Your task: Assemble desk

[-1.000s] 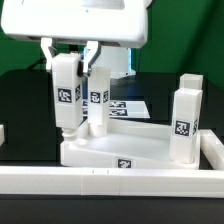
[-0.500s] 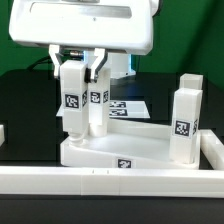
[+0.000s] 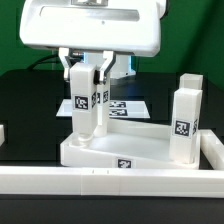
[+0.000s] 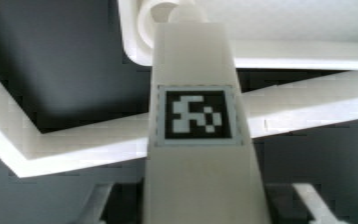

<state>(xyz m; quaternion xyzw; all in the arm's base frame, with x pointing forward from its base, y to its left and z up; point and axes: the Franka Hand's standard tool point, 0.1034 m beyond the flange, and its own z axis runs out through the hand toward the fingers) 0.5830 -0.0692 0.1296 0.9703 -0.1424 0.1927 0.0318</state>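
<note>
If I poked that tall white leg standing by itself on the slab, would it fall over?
Probably no. The standing leg is tall and narrow, but it is fixed in the slab's corner socket, so a poke near its top would likely not tip it. It looks like stiff plastic, so it shouldn't bend. Its square sides mean it likely wouldn't roll across the slab.

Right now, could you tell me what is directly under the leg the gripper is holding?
Under the held leg lies the desk slab's corner, with a round socket at the leg's tip. The leg covers its own tip, so seating cannot be judged.
</note>
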